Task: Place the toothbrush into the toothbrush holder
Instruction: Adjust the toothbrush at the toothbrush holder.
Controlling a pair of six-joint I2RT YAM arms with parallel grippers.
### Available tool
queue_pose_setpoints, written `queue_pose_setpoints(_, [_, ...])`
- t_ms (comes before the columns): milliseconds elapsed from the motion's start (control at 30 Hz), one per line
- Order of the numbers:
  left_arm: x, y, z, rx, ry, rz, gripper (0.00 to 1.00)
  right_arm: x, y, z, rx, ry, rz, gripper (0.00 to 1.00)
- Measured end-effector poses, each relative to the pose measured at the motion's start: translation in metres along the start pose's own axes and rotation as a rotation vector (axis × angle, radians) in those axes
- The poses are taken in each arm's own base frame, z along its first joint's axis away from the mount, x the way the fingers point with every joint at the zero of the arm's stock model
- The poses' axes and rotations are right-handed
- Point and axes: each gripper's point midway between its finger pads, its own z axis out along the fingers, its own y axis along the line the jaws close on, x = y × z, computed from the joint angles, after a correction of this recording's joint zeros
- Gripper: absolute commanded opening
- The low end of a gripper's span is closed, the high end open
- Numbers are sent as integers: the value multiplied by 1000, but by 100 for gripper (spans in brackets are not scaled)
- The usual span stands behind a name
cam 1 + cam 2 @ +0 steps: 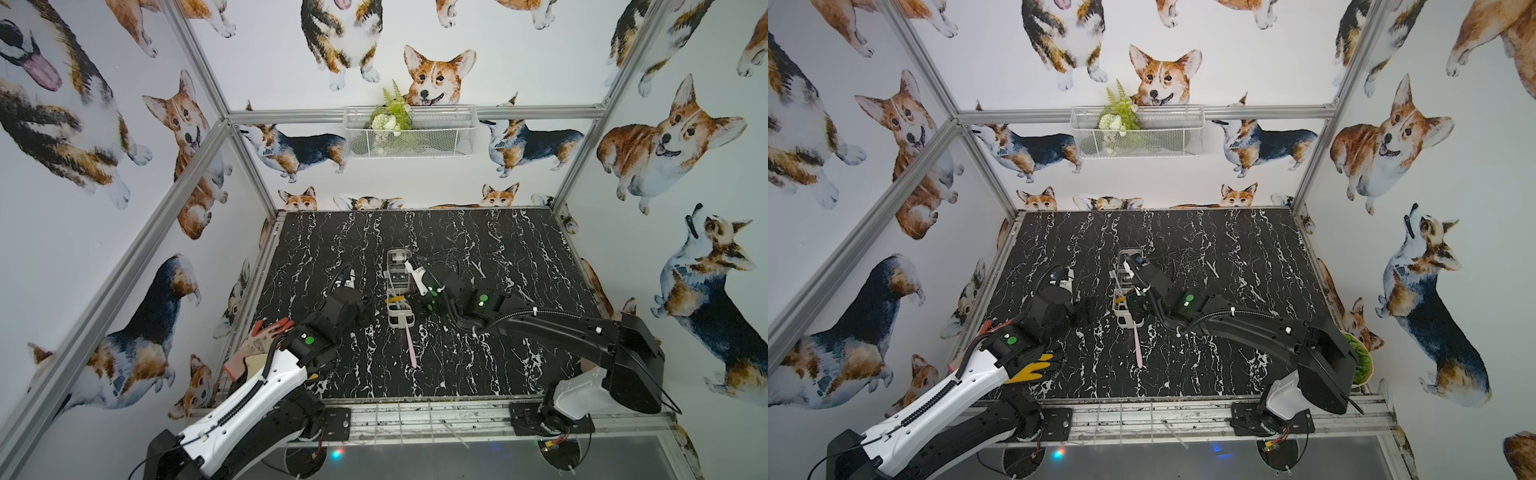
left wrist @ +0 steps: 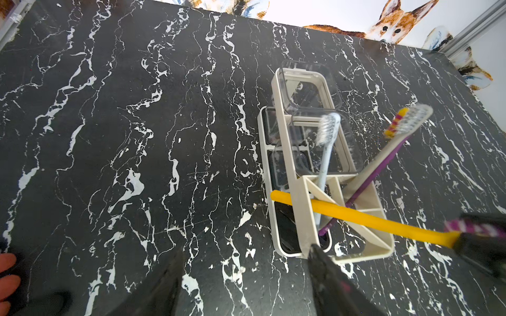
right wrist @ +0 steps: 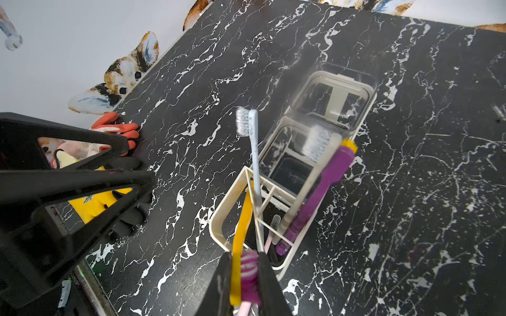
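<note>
Nearest, left of the toothbrush holder [image 2: 284, 131], work gloves [image 1: 266, 336] are piled at the edge of the black marble tabletop [image 1: 498, 249]. The left gripper [image 2: 246, 251] is held open and empty, just left of the holder's near end. A pink toothbrush [image 1: 410, 345] is laid out on the tabletop from that near end. The yellow toothbrush [image 2: 356, 212] is clamped near its striped head by the right gripper [image 3: 245, 257]. Its handle is slanted across the holder's near end, and the tip is seen past the holder's left side. Whether it is seated in a compartment cannot be told. A light blue toothbrush [image 2: 324, 164] and a purple toothbrush [image 2: 377, 164] are stood in the near compartments. Far behind the holder, a white wire basket [image 1: 440, 137] is hung on the wall.
</note>
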Motion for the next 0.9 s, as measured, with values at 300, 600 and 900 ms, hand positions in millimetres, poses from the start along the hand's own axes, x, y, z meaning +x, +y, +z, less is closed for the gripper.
queue_pose_setpoints(300, [4, -1, 4, 6, 22, 1, 73, 10, -1, -1, 9, 95, -61, 17])
queue_pose_setpoints(600, [10, 0, 8, 5, 39, -3, 73, 10, 0, 6, -2, 179, -104, 17])
queue_pose_setpoints(900, [15, 1, 11, 5, 58, -4, 73, 15, -6, 20, 7, 258, -121, 57])
